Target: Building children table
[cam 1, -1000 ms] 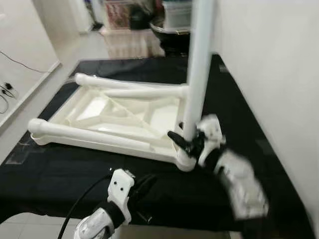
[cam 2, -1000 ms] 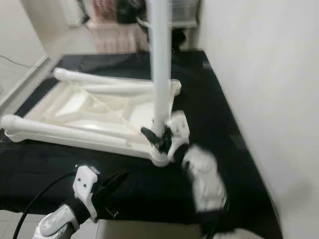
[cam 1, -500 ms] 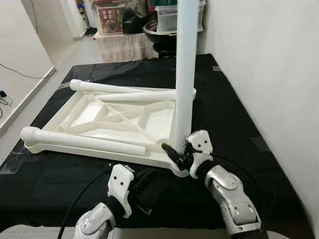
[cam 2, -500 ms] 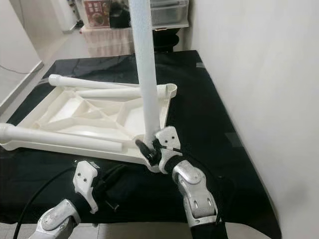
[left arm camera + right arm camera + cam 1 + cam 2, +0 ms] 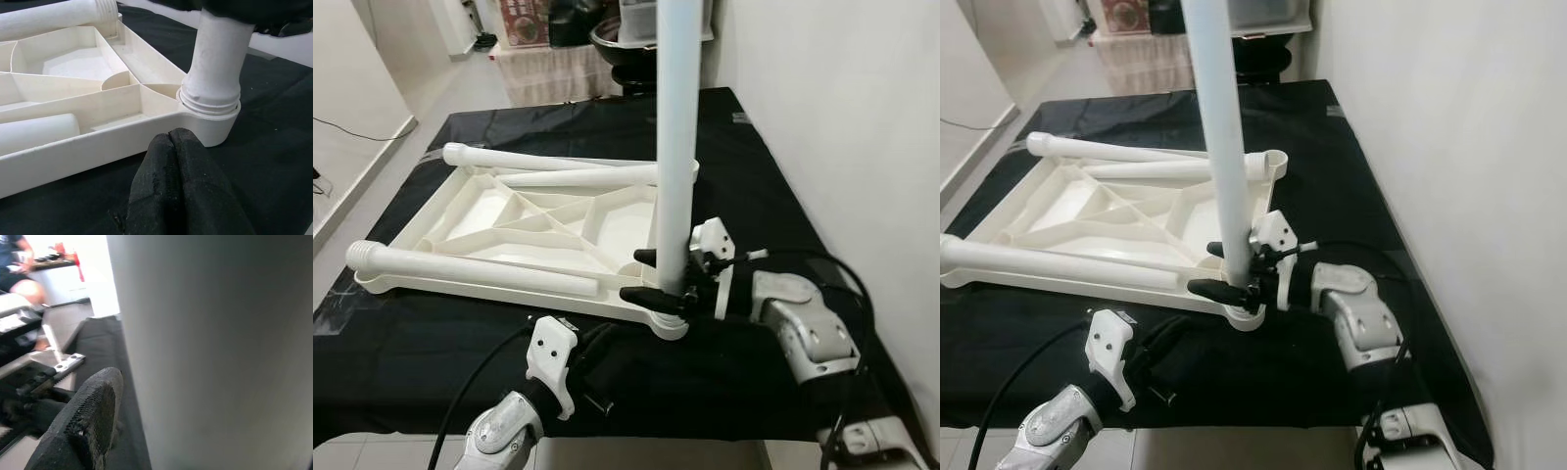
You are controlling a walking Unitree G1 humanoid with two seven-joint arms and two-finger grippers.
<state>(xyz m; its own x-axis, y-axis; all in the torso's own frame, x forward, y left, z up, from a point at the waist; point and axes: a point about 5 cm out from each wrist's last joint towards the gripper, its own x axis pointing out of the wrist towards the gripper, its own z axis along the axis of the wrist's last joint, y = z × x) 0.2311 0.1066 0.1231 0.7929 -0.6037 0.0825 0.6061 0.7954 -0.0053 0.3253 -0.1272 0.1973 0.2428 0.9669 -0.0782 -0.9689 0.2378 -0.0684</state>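
The upright white leg stands in the corner socket of the upturned tabletop, which lies on the black-covered bench. The right gripper clasps the leg just above the socket. The left gripper, fingers pressed together, rests near that socket.

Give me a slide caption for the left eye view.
Right gripper clasps the upright white leg seated in the upturned tabletop's corner socket.

A white wall closes the right side of the black cloth, leaving a bare strip beside the upturned tabletop, whose upright leg and three loose legs block the middle.
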